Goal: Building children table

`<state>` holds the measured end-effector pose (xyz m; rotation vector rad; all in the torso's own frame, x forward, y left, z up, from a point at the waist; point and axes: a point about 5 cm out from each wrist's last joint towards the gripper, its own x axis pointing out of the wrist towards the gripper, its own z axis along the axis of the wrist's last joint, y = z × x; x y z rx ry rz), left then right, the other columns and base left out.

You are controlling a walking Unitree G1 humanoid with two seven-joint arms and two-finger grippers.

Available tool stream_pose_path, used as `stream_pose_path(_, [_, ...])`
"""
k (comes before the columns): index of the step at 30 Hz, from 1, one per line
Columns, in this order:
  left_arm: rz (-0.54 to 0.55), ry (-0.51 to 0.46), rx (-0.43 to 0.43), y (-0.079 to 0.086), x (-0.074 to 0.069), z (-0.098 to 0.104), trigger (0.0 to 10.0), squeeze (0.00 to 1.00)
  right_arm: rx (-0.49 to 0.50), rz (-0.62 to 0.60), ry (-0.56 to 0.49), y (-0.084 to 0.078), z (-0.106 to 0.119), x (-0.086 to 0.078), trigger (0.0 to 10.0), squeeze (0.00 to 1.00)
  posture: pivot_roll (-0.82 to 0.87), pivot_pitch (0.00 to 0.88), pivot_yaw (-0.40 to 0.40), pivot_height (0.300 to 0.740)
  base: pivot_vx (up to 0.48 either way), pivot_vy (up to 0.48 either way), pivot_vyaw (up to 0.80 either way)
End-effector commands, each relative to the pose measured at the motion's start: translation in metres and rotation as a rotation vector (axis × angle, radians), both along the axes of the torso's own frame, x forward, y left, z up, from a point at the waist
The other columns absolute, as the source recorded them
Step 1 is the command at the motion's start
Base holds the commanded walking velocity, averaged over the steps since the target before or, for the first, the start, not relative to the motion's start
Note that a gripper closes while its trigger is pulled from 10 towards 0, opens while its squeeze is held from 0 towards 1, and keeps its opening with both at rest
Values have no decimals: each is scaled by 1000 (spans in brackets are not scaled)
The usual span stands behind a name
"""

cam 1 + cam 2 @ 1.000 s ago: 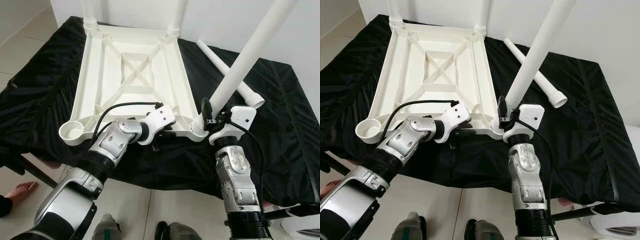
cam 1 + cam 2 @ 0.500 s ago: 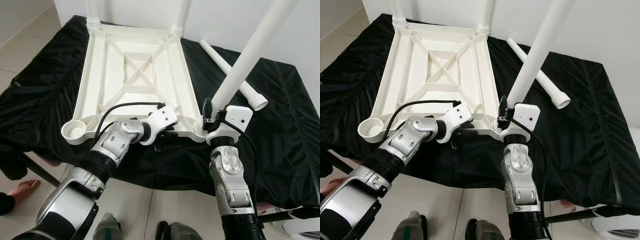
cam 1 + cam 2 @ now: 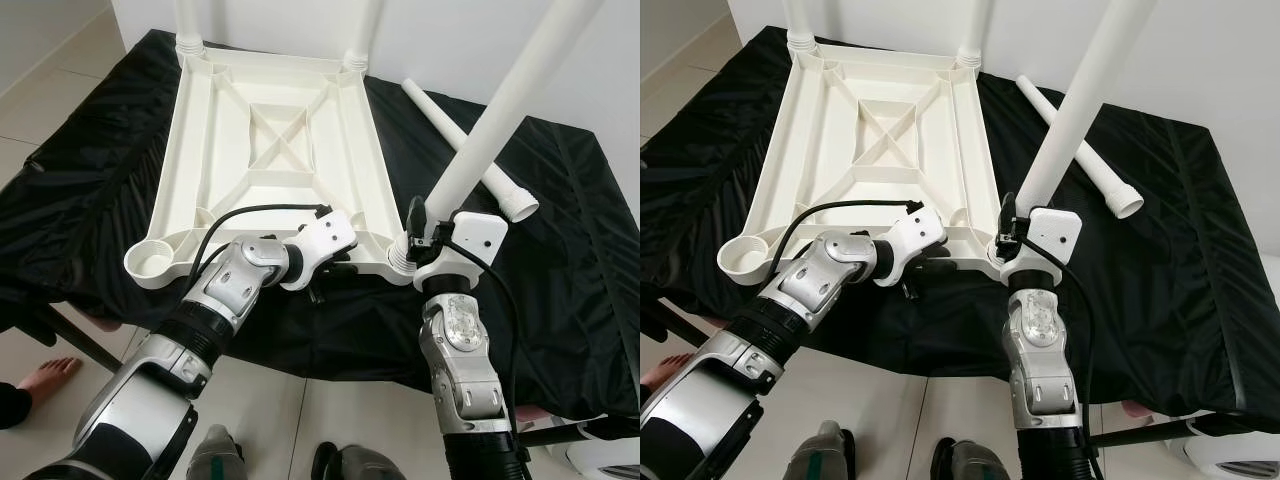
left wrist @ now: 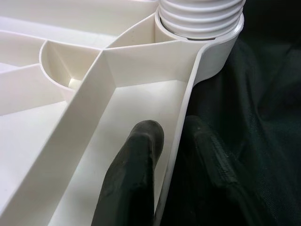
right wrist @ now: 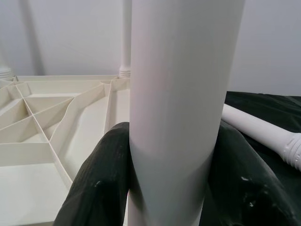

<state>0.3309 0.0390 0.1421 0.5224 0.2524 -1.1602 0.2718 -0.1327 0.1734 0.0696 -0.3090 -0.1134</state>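
At the near edge of the scene, a bare foot of a person is seen on the tiled floor at the robot's left.

Just beyond, the white table top is laid upside down on a black cloth, its ribbed underside facing up. The near rim of the table top is pinched by the left gripper: one black finger is placed inside the rim wall and the other outside it, against the cloth, so the fingers are pressed onto the plastic wall between them.

At the near right corner, a white leg is set with its threaded end in the corner socket and is tilted up and away to the right. Its lower part is clasped by the right gripper, whose two black fingers are closed against either side of the tube.

At the near left corner, an open round socket is seen with no leg in it.

Farther back on the right, a loose leg is laid flat on the cloth, its threaded end pointing toward the right, apart from the table top.

At the far edge, two more legs are stood upright in the far corner sockets, in front of a white wall.
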Motion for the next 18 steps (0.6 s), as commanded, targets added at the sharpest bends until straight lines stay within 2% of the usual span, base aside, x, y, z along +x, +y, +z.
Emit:
stream_pose_path(1, [9,-19,20,3,4,2,10000,0,15,-62,74,-8,-15,-4,10000,0,57,68,-100,740,0,0,0])
stream_pose_path(16, [9,-20,20,4,4,2,10000,0,17,-53,74,-8,-15,-4,10000,0,60,73,-101,740,0,0,0])
stream_pose_path(17, [10,-20,20,4,4,2,10000,0,25,-42,73,-8,-15,-3,10000,663,60,73,-101,740,0,0,0])
stream_pose_path(18, [11,-20,20,4,4,2,10000,0,26,-26,69,-7,-15,-3,10000,1000,60,72,-101,740,0,0,0])
